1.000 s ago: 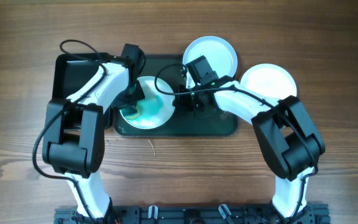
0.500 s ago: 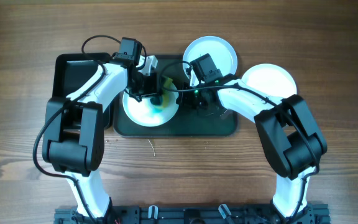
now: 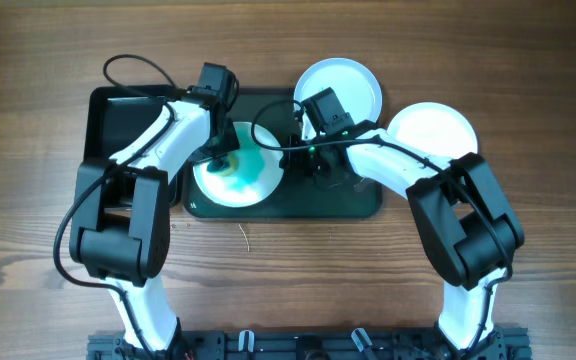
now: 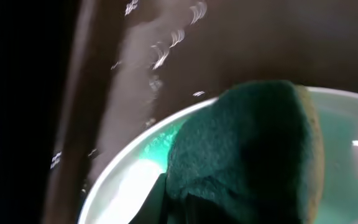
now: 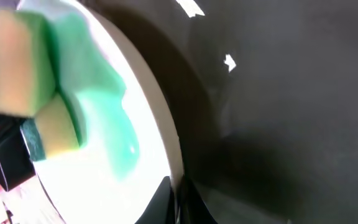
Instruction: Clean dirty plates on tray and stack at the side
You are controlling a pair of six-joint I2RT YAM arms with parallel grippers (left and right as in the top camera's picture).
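A white plate (image 3: 253,182) with a teal smear lies on the left half of the dark tray (image 3: 338,200). My left gripper (image 3: 220,160) is shut on a green and yellow sponge (image 3: 228,170) pressed onto the plate. In the left wrist view the sponge (image 4: 247,143) covers the plate (image 4: 123,186), with the jaws (image 4: 185,211) at the bottom edge. My right gripper (image 3: 290,160) is shut on the plate's right rim. In the right wrist view the fingers (image 5: 179,199) pinch the rim of the plate (image 5: 104,186), and the sponge (image 5: 17,68) shows at top left.
Two clean white plates lie nearby: one partly on the tray, over its back edge, one (image 3: 430,130) to the right on the wooden table. A deeper black bin (image 3: 118,120) stands left of the tray. The tray's right half (image 5: 291,124) is bare but for the plate over its back edge.
The left gripper swept the sponge from the plate's left side to its upper right, then back toward the middle. The plate shifted slightly. The right gripper kept its hold on the rim.
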